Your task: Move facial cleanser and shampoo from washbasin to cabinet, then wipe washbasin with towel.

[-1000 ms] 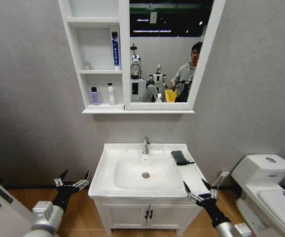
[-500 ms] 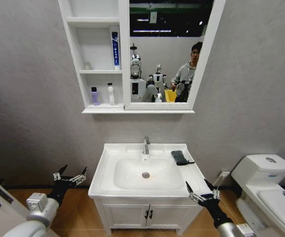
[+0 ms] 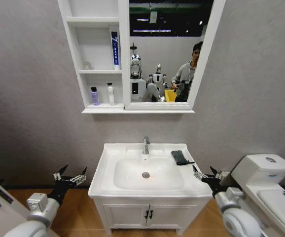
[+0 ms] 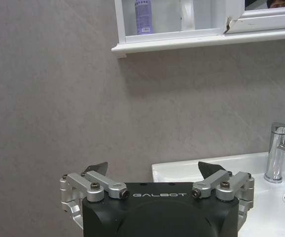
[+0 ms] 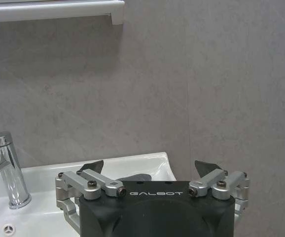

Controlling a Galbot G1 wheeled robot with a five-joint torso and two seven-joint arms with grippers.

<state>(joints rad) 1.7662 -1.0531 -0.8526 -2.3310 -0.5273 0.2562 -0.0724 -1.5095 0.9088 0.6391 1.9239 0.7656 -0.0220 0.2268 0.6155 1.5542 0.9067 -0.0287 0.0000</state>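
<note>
The purple bottle (image 3: 94, 96) and the white bottle (image 3: 111, 94) stand side by side on the lowest shelf of the cabinet (image 3: 78, 49). The left wrist view also catches the purple bottle (image 4: 143, 16) and the white bottle (image 4: 187, 14). The dark towel (image 3: 180, 157) lies folded on the right rim of the washbasin (image 3: 108, 168). My left gripper (image 3: 69, 176) hangs open, low and left of the washbasin. My right gripper (image 3: 203, 171) is open at the washbasin's right edge, a little in front of the towel, holding nothing. A dark edge of the towel (image 5: 132, 178) shows between its fingers.
A chrome tap (image 3: 146, 145) rises at the back of the bowl. A slim blue-and-white tube (image 3: 114, 48) stands on the middle shelf. A white toilet (image 3: 266, 182) sits close on the right, and the vanity doors (image 3: 147, 215) are below the basin. A grey wall lies behind.
My right gripper moved from the basin's front right corner to its right edge, nearer the towel. The left gripper shifted slightly and then held still.
</note>
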